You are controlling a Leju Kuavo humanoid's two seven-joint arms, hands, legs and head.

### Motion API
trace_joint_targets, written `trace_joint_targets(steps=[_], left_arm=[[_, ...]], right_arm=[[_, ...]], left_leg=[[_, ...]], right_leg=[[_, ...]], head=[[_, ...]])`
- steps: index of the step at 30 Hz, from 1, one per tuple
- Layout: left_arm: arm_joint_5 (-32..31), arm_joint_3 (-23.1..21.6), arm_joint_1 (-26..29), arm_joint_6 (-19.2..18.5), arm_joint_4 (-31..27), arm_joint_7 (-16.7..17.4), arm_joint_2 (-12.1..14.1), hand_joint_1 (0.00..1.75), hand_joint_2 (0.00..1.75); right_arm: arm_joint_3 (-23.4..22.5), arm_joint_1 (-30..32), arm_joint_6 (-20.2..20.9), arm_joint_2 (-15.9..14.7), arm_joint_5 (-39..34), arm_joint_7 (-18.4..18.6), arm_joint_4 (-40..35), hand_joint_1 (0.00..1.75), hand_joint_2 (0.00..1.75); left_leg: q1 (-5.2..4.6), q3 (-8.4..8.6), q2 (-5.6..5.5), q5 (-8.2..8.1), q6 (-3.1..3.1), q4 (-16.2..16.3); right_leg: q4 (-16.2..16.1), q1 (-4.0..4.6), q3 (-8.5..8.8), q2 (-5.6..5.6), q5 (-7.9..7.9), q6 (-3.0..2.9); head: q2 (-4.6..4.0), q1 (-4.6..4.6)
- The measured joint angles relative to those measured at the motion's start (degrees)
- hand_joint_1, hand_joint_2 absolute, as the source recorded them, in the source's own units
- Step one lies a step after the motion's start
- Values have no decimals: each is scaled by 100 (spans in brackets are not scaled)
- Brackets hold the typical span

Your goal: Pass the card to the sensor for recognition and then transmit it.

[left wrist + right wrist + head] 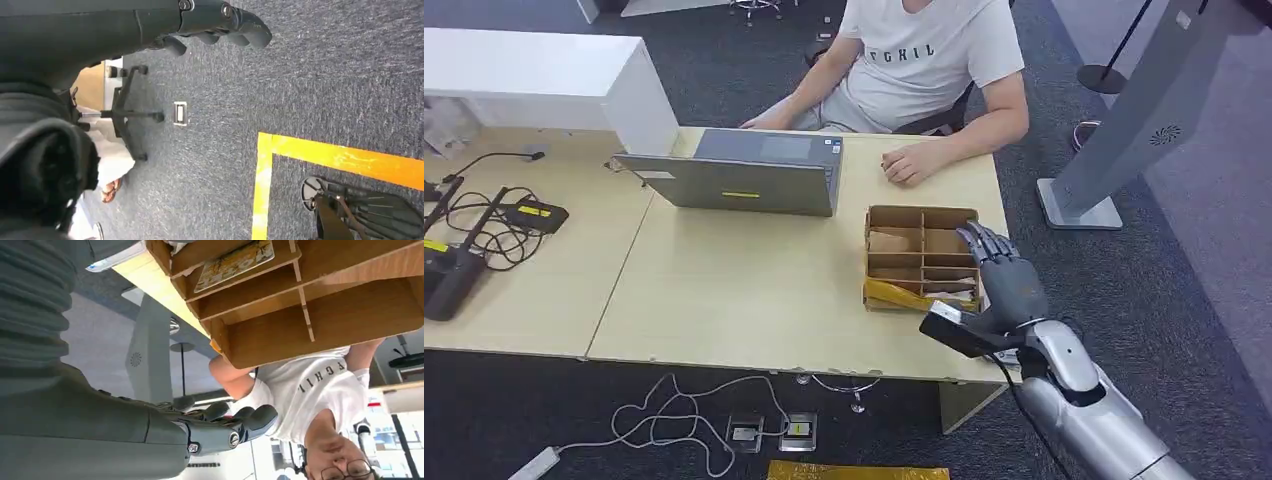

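A wooden divided box (921,213) stands at the right end of the table. A yellow printed card (892,293) leans in its front compartment and also appears in the right wrist view as a card (235,262). My right hand (1002,275) hovers over the box's right side with fingers stretched out and apart, holding nothing; its fingers (250,420) point past the box (320,325). My left hand (220,20) hangs over the carpet with nothing in it, fingers loosely extended.
A person in a white shirt (924,60) sits across the table, one hand (911,163) resting near a grey laptop (744,175). Black devices and cables (464,250) lie at the left. A grey kiosk stand (1144,120) rises right of the table.
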Motion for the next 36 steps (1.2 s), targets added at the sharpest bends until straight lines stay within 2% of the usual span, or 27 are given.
trace_joint_targets(steps=[36], left_arm=[[-33, -109, -5, -35, 0, -17, 0, 0, 0]], right_arm=[[-122, -32, 68, 276, 39, 2, 459, 0, 175]], left_leg=[[0, 0, 0, 0, 0, 0]], right_leg=[[0, 0, 0, 0, 0, 0]], head=[[0, 0]])
